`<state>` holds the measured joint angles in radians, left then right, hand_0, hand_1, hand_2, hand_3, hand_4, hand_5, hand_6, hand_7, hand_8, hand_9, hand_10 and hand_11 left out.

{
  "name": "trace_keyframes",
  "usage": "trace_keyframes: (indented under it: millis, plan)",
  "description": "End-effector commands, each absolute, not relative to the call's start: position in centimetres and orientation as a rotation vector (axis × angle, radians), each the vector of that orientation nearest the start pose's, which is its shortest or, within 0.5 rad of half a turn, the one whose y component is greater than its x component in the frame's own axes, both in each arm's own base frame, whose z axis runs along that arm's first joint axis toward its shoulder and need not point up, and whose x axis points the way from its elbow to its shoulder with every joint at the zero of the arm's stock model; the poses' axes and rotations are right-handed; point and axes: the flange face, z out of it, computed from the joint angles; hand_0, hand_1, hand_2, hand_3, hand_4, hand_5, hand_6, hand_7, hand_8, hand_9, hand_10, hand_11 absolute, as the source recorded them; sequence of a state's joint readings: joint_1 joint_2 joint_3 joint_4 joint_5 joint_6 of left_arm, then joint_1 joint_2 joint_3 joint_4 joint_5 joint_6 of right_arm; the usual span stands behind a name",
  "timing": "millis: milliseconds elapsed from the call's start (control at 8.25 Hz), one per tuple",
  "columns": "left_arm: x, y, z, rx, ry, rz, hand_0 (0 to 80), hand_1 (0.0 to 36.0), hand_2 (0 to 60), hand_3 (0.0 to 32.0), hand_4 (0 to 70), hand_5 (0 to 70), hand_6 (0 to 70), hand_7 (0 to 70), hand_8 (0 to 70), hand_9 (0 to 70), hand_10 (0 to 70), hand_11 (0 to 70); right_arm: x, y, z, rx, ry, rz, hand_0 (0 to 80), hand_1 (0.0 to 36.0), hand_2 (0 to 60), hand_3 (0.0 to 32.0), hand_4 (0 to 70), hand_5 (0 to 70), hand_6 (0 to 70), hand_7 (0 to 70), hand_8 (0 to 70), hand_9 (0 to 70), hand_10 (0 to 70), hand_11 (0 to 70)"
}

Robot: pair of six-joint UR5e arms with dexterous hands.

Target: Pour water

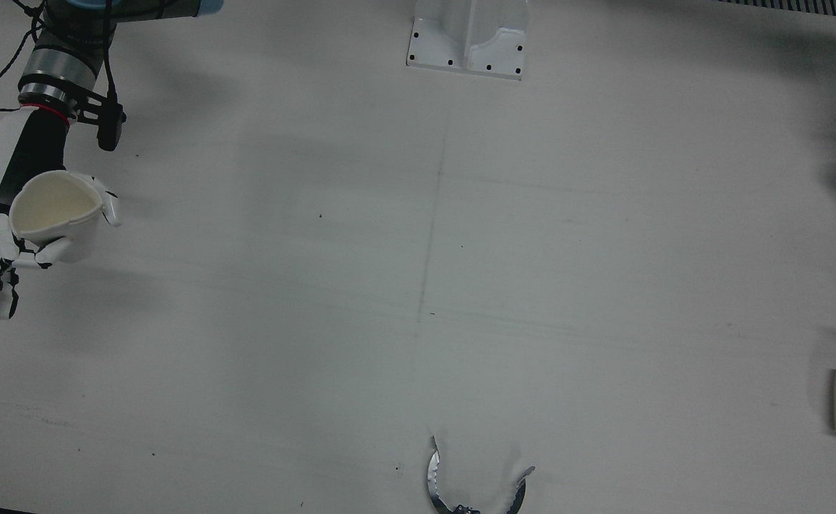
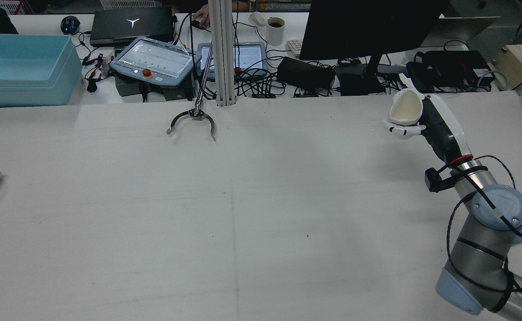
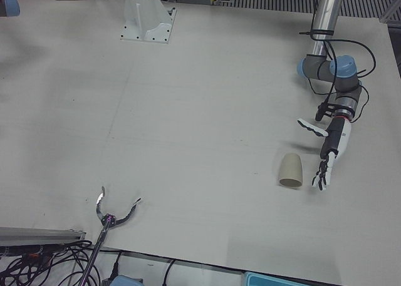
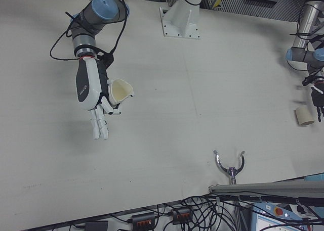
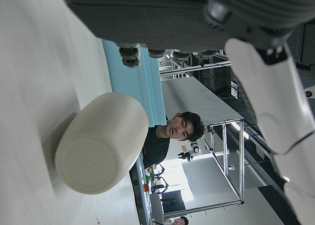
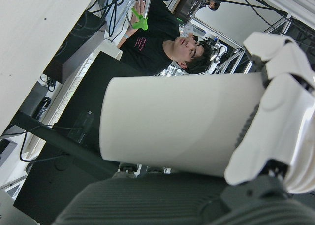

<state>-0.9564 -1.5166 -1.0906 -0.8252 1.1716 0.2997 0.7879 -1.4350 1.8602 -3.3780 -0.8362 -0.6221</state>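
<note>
White cup [image 4: 120, 91] clamped in the right hand [image 4: 96, 94] above the table [image 4: 202, 99]; left hand [image 3: 327, 154], fingers apart, just beside a beige cup [image 3: 291, 171] lying sideways.

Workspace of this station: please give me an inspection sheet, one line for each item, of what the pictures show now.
Surface: white table, faint scuff lines and a few dark specks.
Job's things: white cup held up off the table, mouth open upward; beige cup lying on its side near the left hand.
Clutter: metal claw tool at the operators' edge.
Hands: right hand shut on the white cup; left hand open, beside the beige cup, not touching it.
Cables: black cable looped along the right arm; tangled leads beyond the table edge.
Surroundings: blue bin, laptop, monitor, mug on the operators' desk.
</note>
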Motion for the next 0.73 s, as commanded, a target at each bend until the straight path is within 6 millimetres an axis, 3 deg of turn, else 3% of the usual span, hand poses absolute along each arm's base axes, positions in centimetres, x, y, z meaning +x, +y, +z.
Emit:
trace_keyframes:
  millis: [0,242,606]
  plan:
    - [10.2,-44.3,85.4,-0.024,2.329,-1.742,46.1,9.8,0.0,7.2,0.0,0.0,1.4,1.0,0.0,0.0,3.3,6.0,-23.2,-50.9,56.3,-0.591,2.593,-2.286,45.7,11.9,17.2,0.0,17.2,70.0,6.4,5.6,0.2,0.0,6.5,10.2]
    - [10.2,-44.1,85.6,-0.024,2.320,-1.744,46.6,10.7,0.0,6.6,0.3,0.0,1.5,1.0,0.0,0.0,3.4,6.2,-25.8,-50.9,64.4,-0.358,2.550,-2.304,45.3,11.9,19.4,0.0,19.6,70.0,5.2,2.4,0.0,0.0,6.9,10.7]
    - [10.0,-44.0,85.7,-0.021,2.317,-1.746,46.7,11.1,0.0,7.0,0.8,0.0,1.3,0.8,0.0,0.0,3.4,6.3,-27.3,-48.7,67.2,-0.161,2.527,-2.309,44.7,11.2,22.7,0.0,29.1,70.0,7.3,5.8,1.4,0.0,8.3,12.4]
